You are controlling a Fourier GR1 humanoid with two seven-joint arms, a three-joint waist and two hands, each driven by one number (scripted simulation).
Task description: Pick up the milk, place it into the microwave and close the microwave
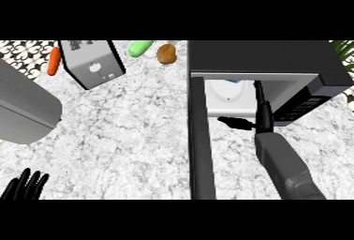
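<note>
Milk (228, 93) sits inside microwave (262, 56), just left of R hand (261, 118).

R hand's fingers (261, 96) run straight into the cavity alongside the milk w/ thumb splayed left, curled round nothing; can't tell if they touch it. Open door (201, 140) stands edge-on, long axis toward robot, just left of R forearm, so R arm prob. must back out before the door swings. L hand (24, 185) rests open at lower left, well apart.

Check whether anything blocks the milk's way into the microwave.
Nothing visible does. The microwave door stands open, and the milk already sits inside the microwave, beside the right hand.
</note>
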